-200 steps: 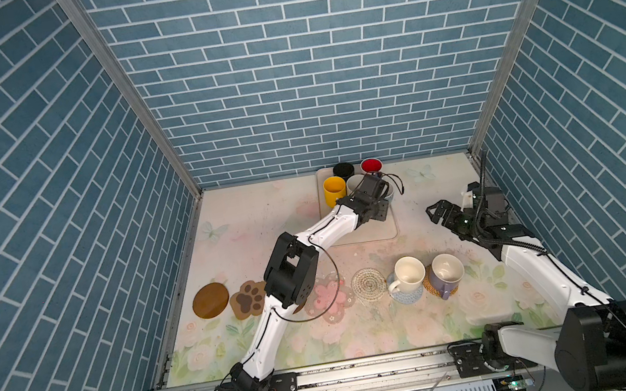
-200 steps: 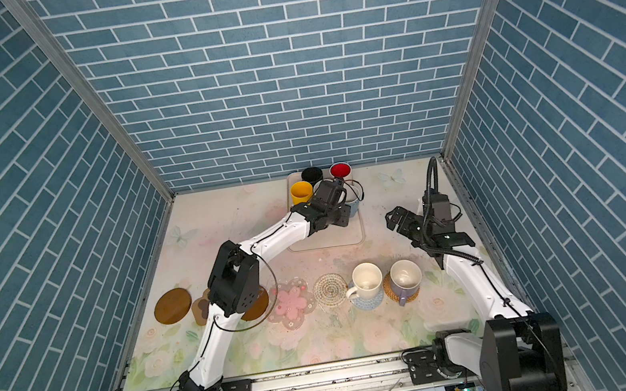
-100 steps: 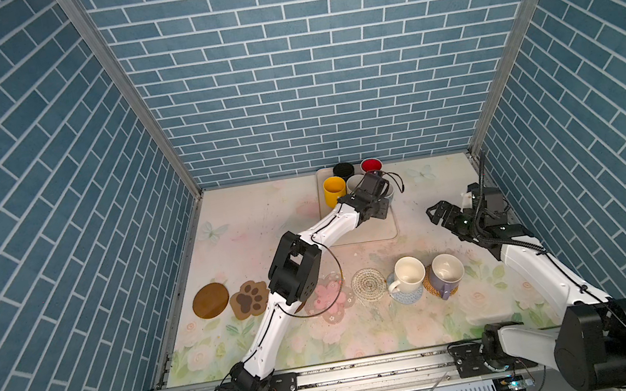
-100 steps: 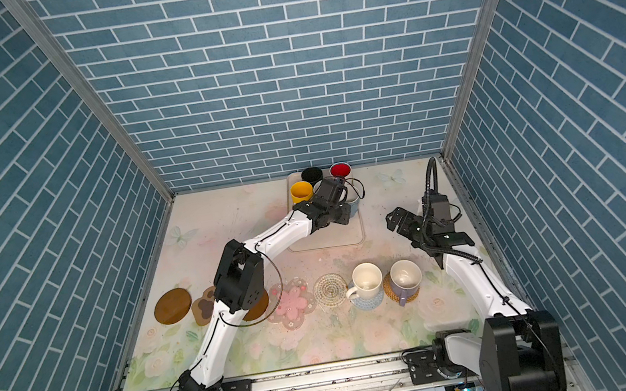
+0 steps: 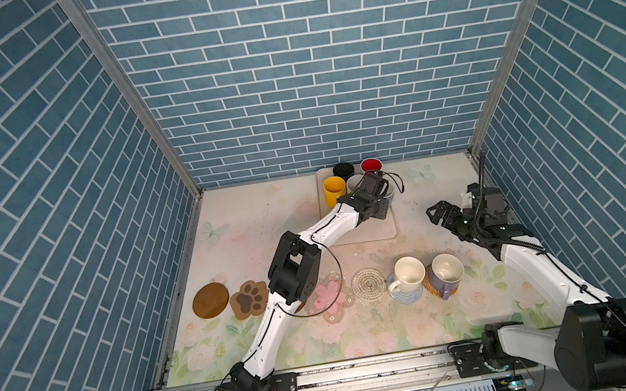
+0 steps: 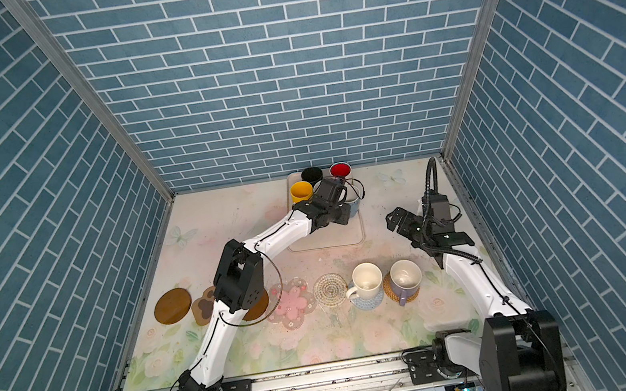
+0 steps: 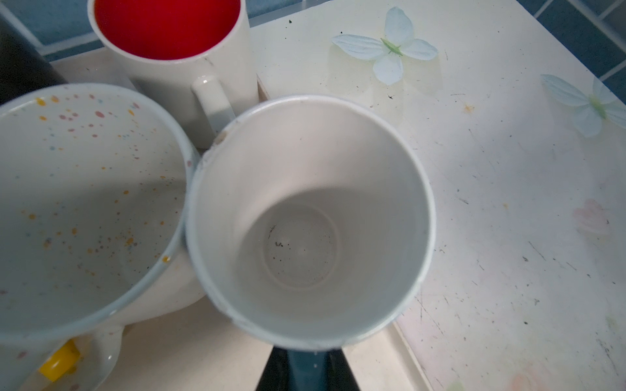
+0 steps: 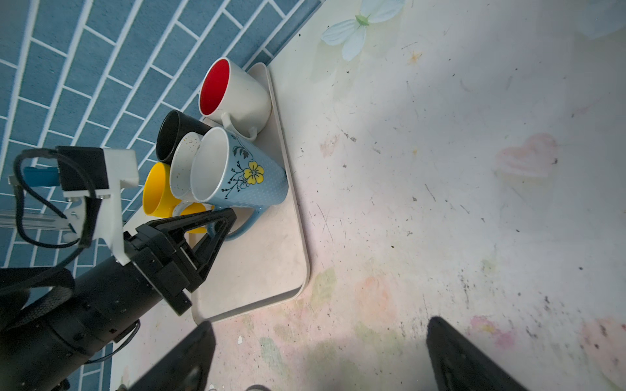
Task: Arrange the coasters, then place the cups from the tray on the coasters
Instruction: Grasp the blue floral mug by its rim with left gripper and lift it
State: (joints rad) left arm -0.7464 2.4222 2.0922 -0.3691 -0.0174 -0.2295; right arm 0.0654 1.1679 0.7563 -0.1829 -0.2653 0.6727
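Top view: floral tbl [image 5: 260, 217], blue-brick walls [image 5: 303, 59]

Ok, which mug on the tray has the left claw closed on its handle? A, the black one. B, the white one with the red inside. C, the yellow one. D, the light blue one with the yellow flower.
D: in the right wrist view the left claw is pinched shut on the handle of the light blue mug, the one with the yellow flower.
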